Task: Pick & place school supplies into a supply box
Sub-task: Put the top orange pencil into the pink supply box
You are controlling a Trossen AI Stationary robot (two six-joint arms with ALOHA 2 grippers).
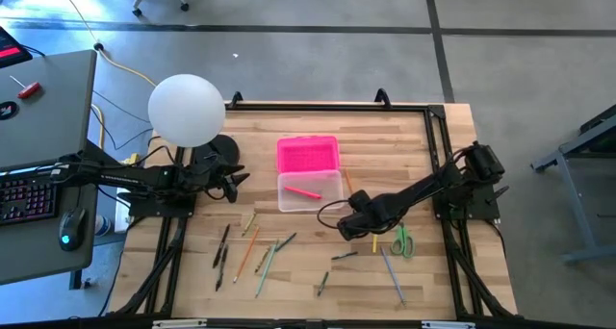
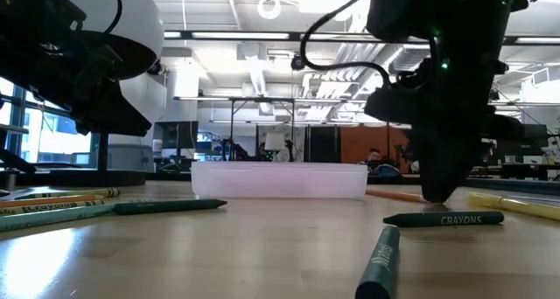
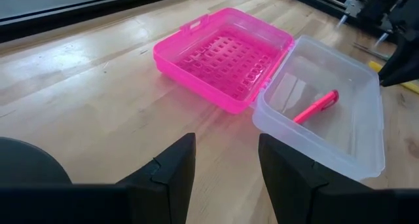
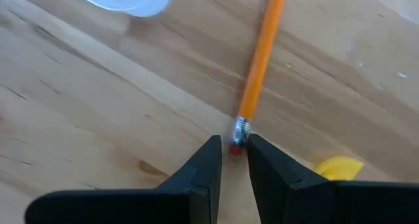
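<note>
The supply box lies open mid-table: a clear tray (image 1: pixel 310 191) (image 3: pixel 321 112) with a pink pen (image 3: pixel 316 106) inside, and its pink lid (image 1: pixel 308 156) folded flat on the far side. An orange pencil (image 4: pixel 262 60) (image 2: pixel 394 195) lies flat on the wood right of the tray. My right gripper (image 4: pixel 232 145) (image 1: pixel 349 223) points down over the pencil's eraser end (image 4: pixel 236 144). Its fingers stand narrowly open on either side, with thin gaps showing. My left gripper (image 3: pixel 226 162) (image 1: pixel 234 185) waits open at the table's left, facing the box.
Several crayons and pencils (image 1: pixel 255 252) lie scattered on the near half of the table. Green-handled scissors (image 1: pixel 402 240) and a yellow crayon (image 4: pixel 339 166) lie near my right gripper. Green crayons (image 2: pixel 442 219) lie in front of the low camera. A white sphere (image 1: pixel 188 110) stands at the far left.
</note>
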